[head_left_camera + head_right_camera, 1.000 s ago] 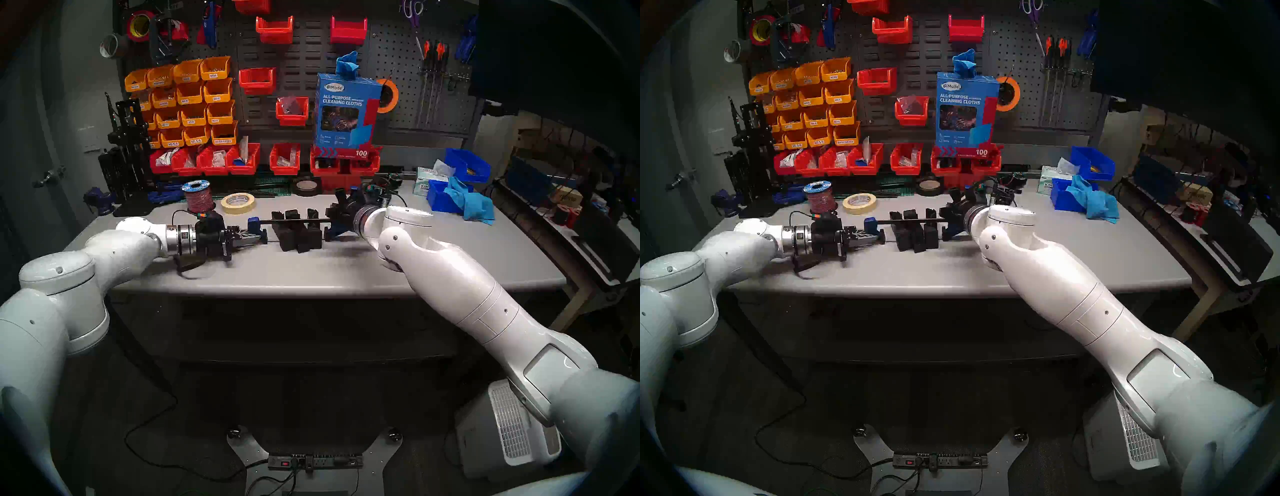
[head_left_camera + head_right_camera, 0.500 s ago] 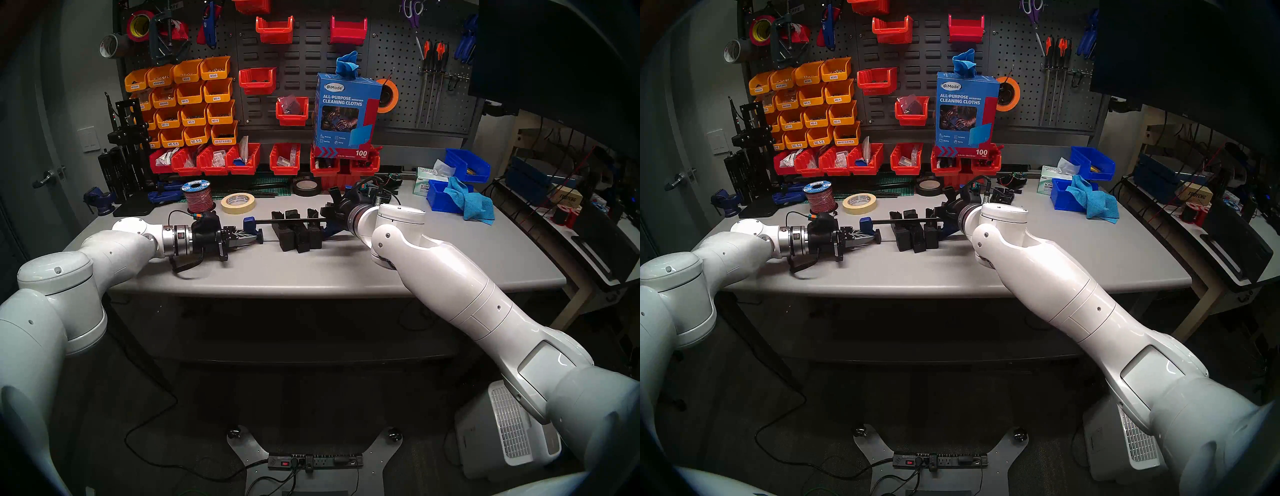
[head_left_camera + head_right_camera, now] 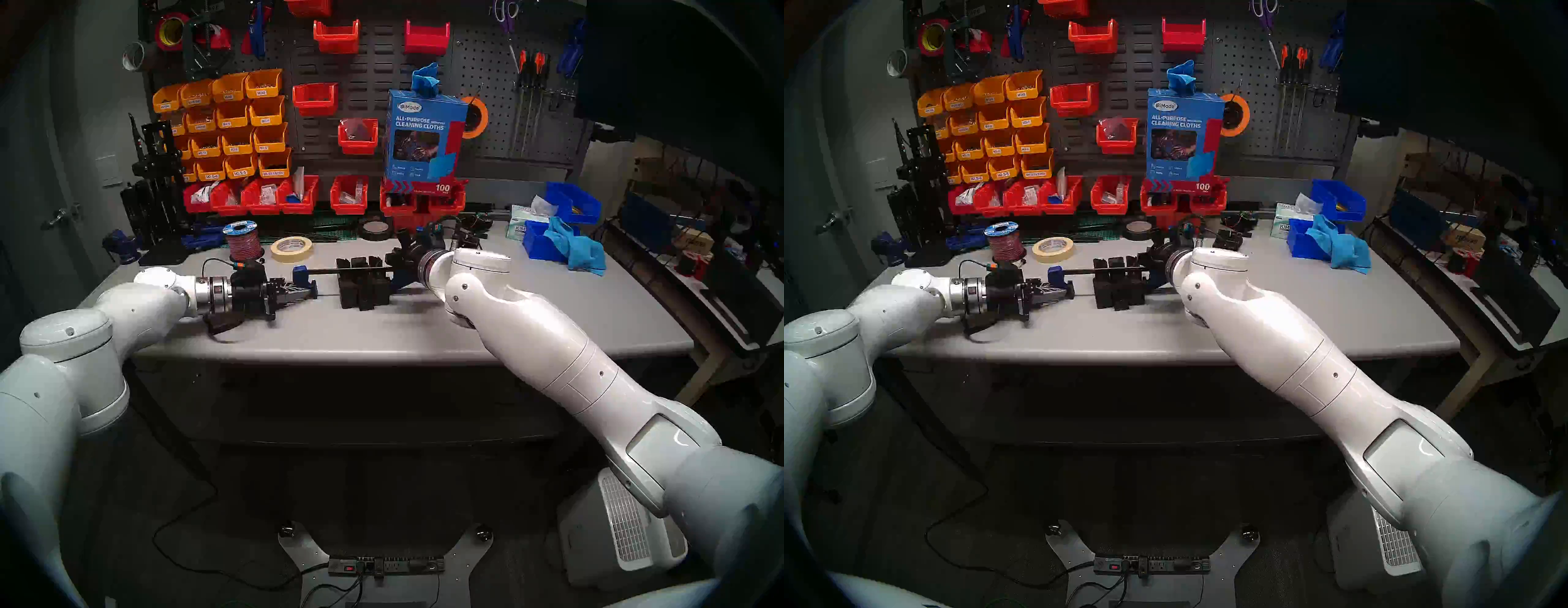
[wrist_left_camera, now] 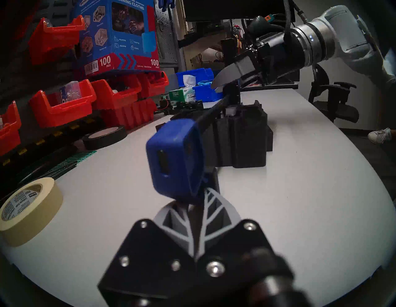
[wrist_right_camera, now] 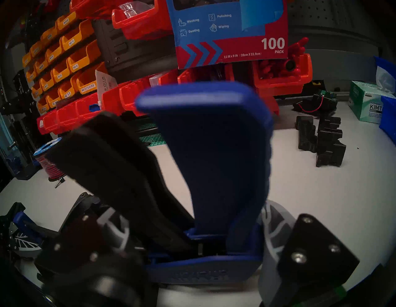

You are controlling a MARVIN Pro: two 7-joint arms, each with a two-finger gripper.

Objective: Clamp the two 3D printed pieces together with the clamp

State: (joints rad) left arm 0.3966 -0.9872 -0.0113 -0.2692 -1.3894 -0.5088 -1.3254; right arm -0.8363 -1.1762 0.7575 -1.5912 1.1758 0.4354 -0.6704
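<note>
While I watched, my left gripper (image 3: pixel 306 293) was clenched on the clamp's (image 3: pixel 352 270) blue end jaw above the grey table (image 3: pixel 424 331). Its bar ran over the two 3D printed pieces (image 3: pixel 364 285). Beyond them, my right gripper (image 5: pixel 192 240) squeezed the trigger handle.

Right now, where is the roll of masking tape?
In the head view the masking tape roll lies flat on the table, left of centre, beside the wire spool and behind the left gripper.
</note>
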